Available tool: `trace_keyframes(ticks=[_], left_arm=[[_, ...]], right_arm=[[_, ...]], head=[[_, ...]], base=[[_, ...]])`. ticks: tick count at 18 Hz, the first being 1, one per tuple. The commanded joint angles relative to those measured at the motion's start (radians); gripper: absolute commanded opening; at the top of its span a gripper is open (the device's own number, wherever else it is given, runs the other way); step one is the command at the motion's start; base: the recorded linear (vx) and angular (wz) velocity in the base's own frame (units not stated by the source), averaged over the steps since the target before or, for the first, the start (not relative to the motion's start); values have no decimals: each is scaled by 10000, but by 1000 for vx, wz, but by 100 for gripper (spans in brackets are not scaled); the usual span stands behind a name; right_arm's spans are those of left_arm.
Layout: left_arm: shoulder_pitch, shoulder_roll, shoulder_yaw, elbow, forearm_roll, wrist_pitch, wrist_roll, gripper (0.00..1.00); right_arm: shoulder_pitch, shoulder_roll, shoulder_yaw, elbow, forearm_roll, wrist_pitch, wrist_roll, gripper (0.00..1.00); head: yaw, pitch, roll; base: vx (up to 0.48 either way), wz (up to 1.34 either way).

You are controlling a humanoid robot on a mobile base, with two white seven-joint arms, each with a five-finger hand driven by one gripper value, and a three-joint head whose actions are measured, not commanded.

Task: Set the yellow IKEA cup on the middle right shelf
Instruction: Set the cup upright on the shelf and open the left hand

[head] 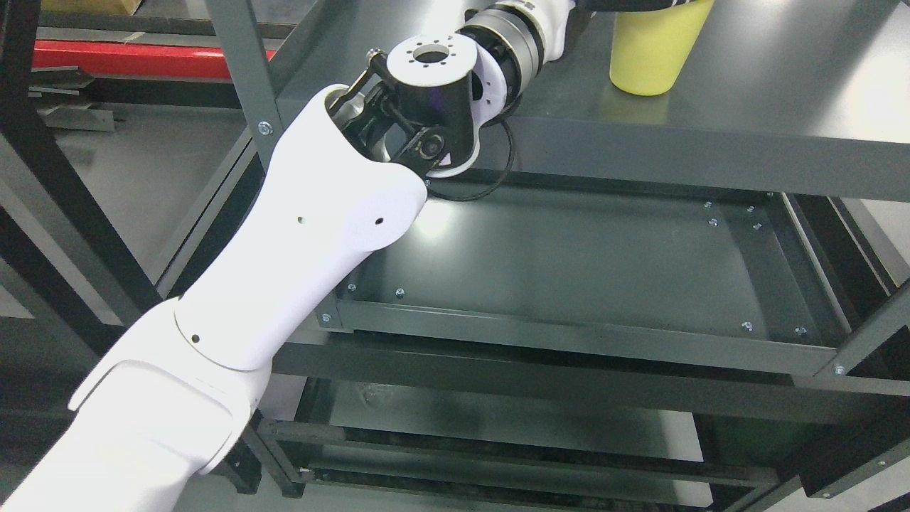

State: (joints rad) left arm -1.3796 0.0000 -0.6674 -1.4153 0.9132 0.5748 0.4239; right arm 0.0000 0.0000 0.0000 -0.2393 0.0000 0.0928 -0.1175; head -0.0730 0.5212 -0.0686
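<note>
The yellow cup (650,53) stands upright on the dark grey shelf (782,92) at the top right; its rim is cut off by the top edge of the picture. My left arm (313,235) comes in from the lower left and reaches up over that shelf. Its wrist (498,35) is just left of the cup. My left hand (640,4) shows only as a dark strip across the top of the cup, at the picture's edge. Whether it grips the cup is hidden. My right arm is out of view.
A lower shelf tray (569,263) with a raised rim lies under the cup's shelf. Grey shelf uprights (245,85) stand left of my arm. A further shelf level (498,427) shows at the bottom. A red beam (128,57) lies on the floor at the far left.
</note>
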Motion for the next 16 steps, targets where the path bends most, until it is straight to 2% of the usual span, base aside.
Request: trace_keyframes(ticks=[1,6,10,16], left_arm=[[203,175,1197,-1292,-802,-392,-51,99],[740,175,1718,-2059,-986,-778,-1229,99],[1308,244,1796,-2765,-987,-763,-2931,99],[1707,889,2287,-3165,-987,-778,-5723,99]], right_arm=[[138,-175,169,0,-245,8,9,99],[138,-175,169,0,-245,8,9,99],[138,-175,169,0,-245,8,9,99],[138,-175,169,0,-245,8,9,99]], head=[[0,0,0],[0,0,0],[0,0,0],[0,0,0]], base=[[0,0],[0,0],[0,0],[0,0]])
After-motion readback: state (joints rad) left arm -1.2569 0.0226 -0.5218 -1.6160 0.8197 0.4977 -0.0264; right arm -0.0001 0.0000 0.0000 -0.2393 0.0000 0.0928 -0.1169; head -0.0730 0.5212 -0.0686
